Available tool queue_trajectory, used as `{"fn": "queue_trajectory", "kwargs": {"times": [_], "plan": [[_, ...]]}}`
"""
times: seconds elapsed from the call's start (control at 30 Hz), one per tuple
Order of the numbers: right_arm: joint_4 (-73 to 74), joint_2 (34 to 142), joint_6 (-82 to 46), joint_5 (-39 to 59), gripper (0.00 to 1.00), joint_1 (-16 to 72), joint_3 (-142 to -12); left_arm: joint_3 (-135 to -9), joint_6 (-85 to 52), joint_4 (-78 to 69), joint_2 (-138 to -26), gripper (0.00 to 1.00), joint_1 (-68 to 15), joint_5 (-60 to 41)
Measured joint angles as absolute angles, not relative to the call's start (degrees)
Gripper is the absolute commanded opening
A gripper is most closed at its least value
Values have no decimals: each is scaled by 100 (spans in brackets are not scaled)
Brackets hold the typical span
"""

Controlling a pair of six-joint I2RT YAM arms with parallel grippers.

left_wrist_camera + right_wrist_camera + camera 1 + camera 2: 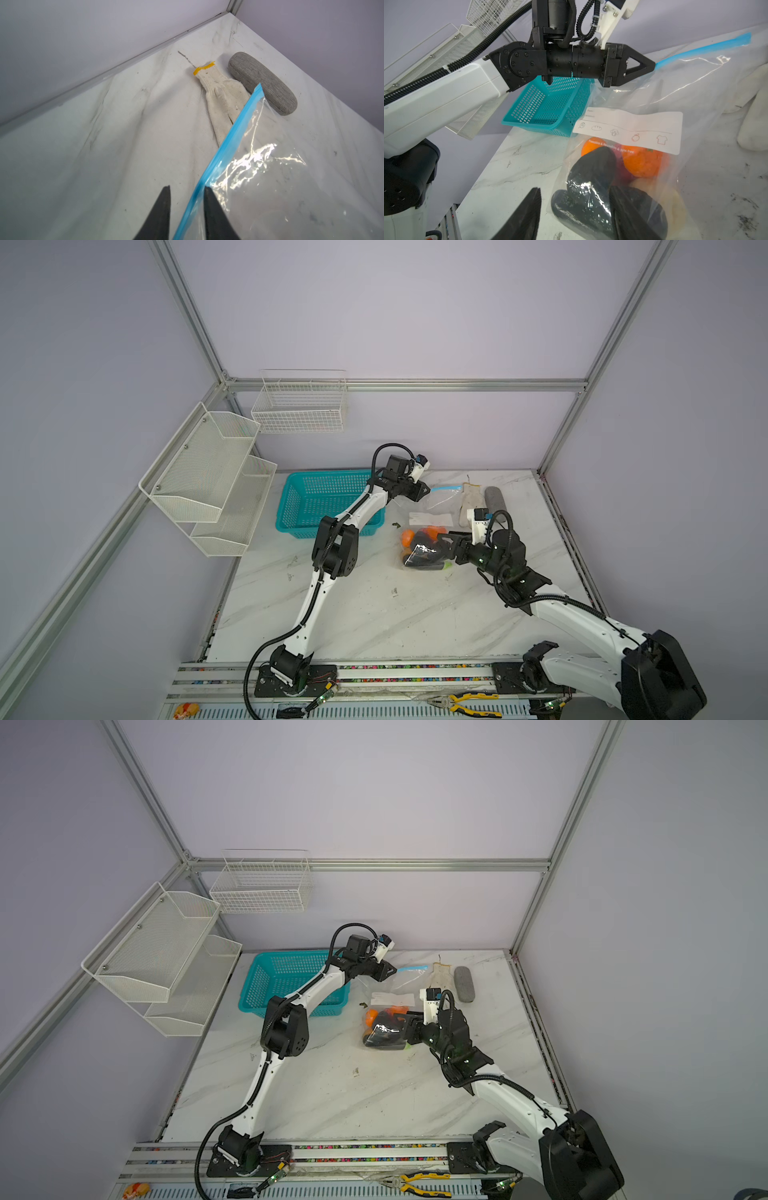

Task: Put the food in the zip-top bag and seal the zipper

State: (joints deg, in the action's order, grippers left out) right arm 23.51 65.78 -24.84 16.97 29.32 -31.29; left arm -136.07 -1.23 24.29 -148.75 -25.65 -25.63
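Observation:
The clear zip-top bag lies on the marble table with its white label facing up. Food fills its near end: orange balls, a dark eggplant and a cream piece. The light-blue zipper runs along the far mouth. My left gripper is open at the zipper's end, with the strip lying in the gap beside one finger. My right gripper is open and straddles the bag's food-filled corner, one finger over the plastic and the other off the bag.
A teal mesh basket stands left of the bag, under the left arm. A cream glove and a grey oval case lie past the bag's mouth. White wire racks hang on the left wall. Pliers rest on the front rail.

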Motion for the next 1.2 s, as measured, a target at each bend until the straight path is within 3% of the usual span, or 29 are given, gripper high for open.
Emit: {"fn": "queue_trajectory", "kwargs": {"times": [0.07, 0.2, 0.3, 0.63, 0.97, 1.2], "plan": [[2368, 6842, -2482, 1697, 54, 2932, -3159, -13607, -268, 2386, -14903, 73, -2536, -2530], [2370, 7314, -2451, 1704, 48, 2932, -3350, -13605, -642, 2263, -14752, 81, -2488, -2536], [2370, 7526, -2368, 1721, 44, 2932, -3505, -13299, -1011, 2043, -14221, 100, -2484, -2561], [2462, 7636, -2368, 1378, 42, 3304, -3481, -11931, -1656, 1288, -11461, 100, -2683, -2749], [2633, 8187, -2185, 550, 44, 3708, -3474, -10254, -1721, 1332, -10910, 100, -3041, -2897], [2834, 8836, -1894, -12, 58, 4110, -3730, -9413, -1745, 1374, -10383, 100, -3087, -2886]]}}
